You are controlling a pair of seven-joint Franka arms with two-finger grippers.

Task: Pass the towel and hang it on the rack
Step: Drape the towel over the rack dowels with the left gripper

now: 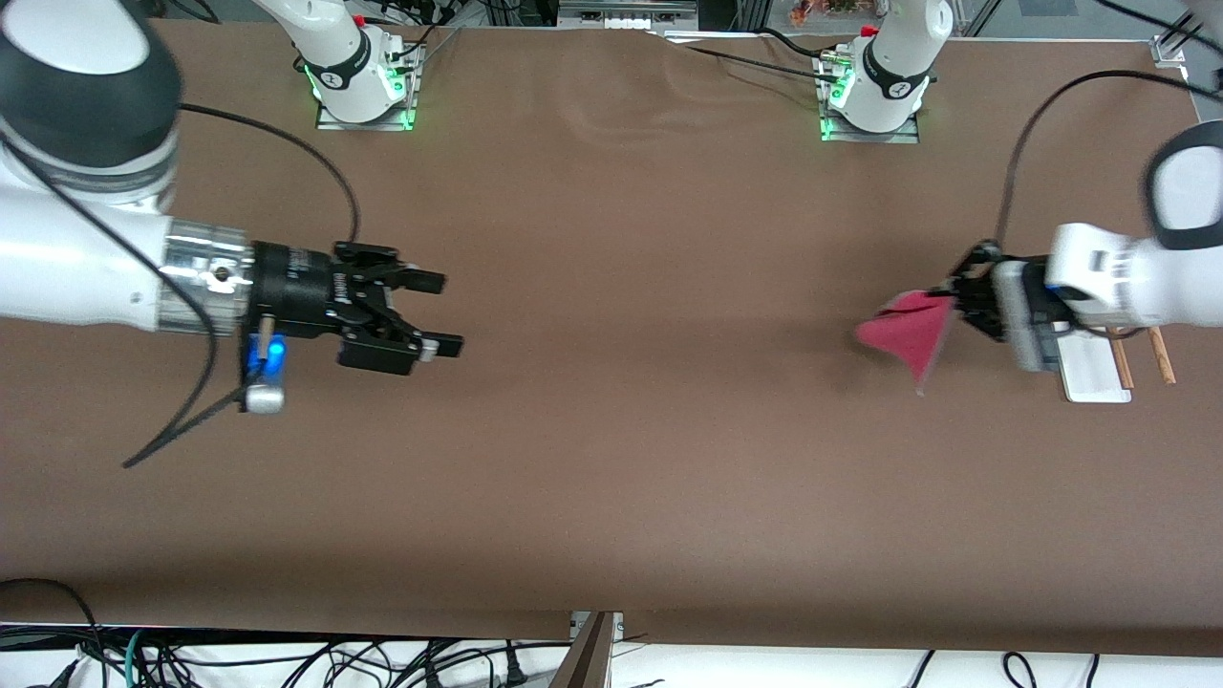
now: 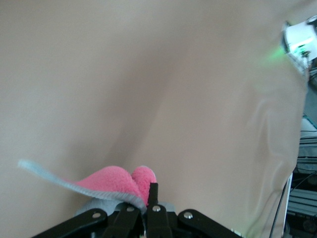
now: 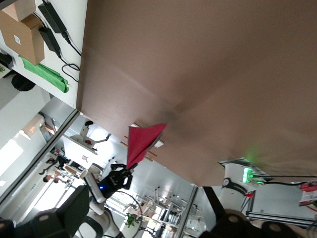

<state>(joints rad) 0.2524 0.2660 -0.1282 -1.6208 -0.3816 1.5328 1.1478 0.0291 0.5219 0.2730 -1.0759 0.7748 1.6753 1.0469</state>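
Crimson towel [image 1: 910, 332] hangs pinched in left gripper [image 1: 958, 290] jaws; right gripper [image 1: 441, 312] jaws apart.

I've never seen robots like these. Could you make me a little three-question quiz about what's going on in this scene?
1. True or false: the left gripper holds the towel up in the air.
2. What do the right gripper's fingers grip? A) the towel B) the rack C) nothing
3. Fill in: the rack stands on the table toward the ____ arm's end.

Key: 1 true. 2 C: it is open, over bare table. 3 left; the left arm partly hides it.
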